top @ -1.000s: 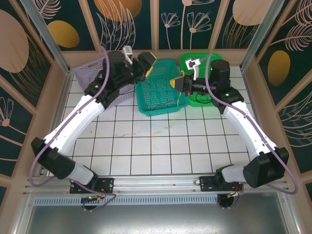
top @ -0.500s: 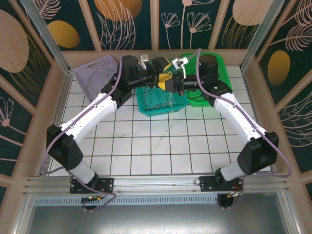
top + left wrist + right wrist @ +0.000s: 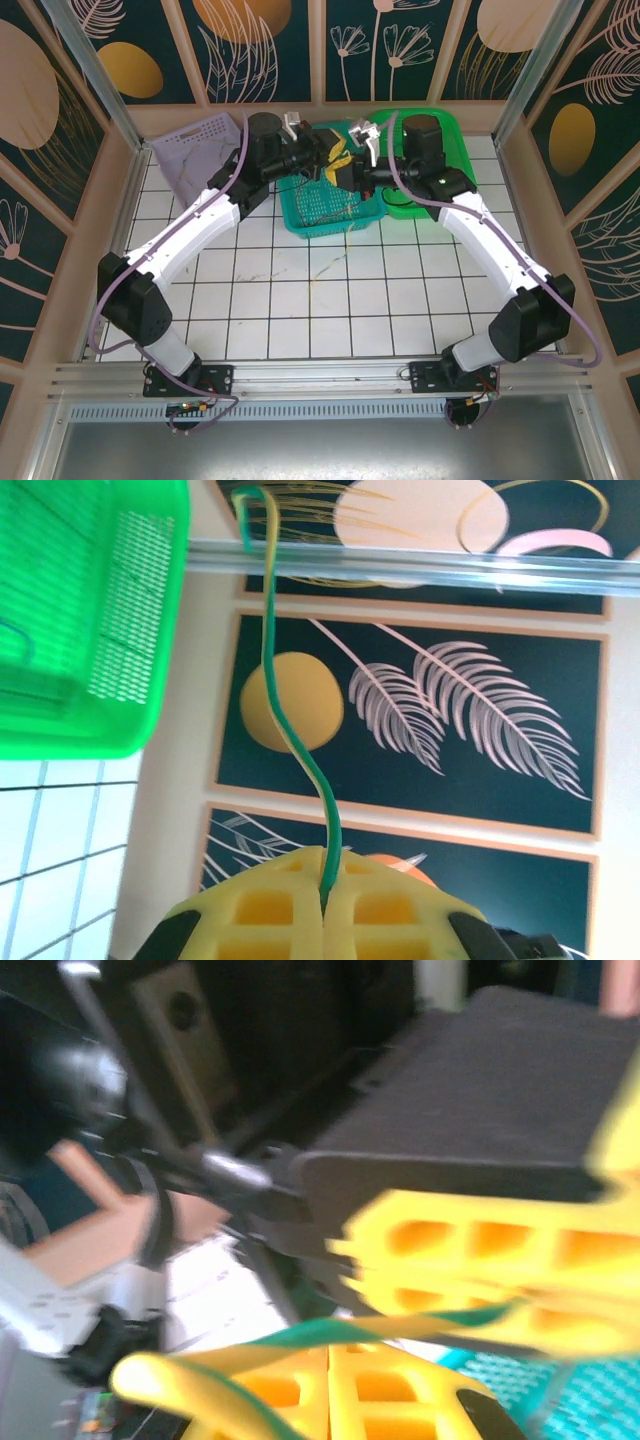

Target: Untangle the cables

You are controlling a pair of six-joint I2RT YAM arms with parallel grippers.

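**Item 1. Left end effector** [image 3: 325, 885]: yellow fingers pressed together, pinching the green-and-yellow cable [image 3: 266, 650]. The cable rises from the seam between the fingers and runs up in a loose curve. It is held up off the baskets, probably so that one strand hangs apart from the rest.

**Item 2. Right end effector** [image 3: 330, 1365]: fingers pressed together. The same striped cable crosses right at their tips and appears to be pinched there, though the view is blurred. The left arm's yellow fingers sit just beside it. The two grips are likely this near each other so the strand can be passed along or drawn through hand to hand.

**Item 3. Teal basket** [image 3: 300, 215]: stands at the back middle of the worktop [image 3: 300, 310], directly below both end effectors. It holds just one or two thin dark cables [image 3: 335, 205]. Judged the source basket; the separating is not yet done.

**Item 4. Green basket** [image 3: 455, 130]: touches the teal one on its right. The right arm covers most of it, so its contents cannot be told. It may be where freed strands go.

**Item 5. Lilac basket** [image 3: 195, 150]: tilted against the back-left corner, well apart from the work. Its contents cannot be made out.
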